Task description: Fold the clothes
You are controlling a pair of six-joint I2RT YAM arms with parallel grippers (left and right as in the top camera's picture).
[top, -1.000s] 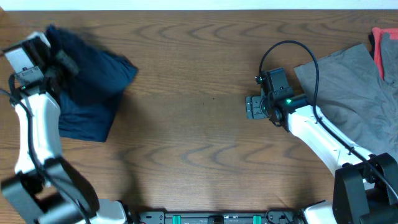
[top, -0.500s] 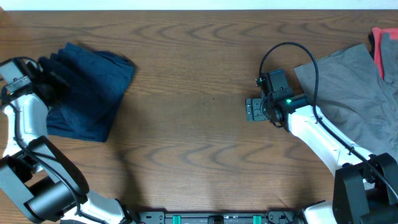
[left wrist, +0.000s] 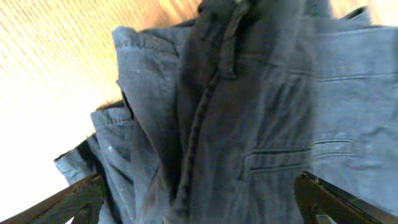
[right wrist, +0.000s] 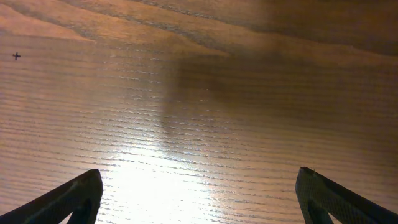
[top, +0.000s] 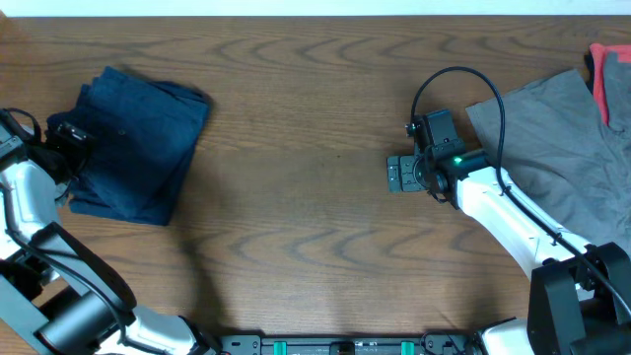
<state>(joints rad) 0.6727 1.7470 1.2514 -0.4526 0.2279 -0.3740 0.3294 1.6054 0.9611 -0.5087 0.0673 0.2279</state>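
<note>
Navy shorts (top: 138,148), folded: my left gripper (top: 61,138) is hovering at their left edge, fingers apart. My right gripper (top: 399,174) is hanging spread over the table (top: 296,197). Advisable: I am best lifting away straight, not snagging layers.

overhead: even soft light, sharp throughout, faint shadow patch near left on the table (top: 296,197) | left wrist: wood at far left blown out to pale yellow, navy garment (left wrist: 249,112) dim, very close, slightly soft | right wrist: white glare patch near centre, darker band across far right, wood grain sharp
</note>
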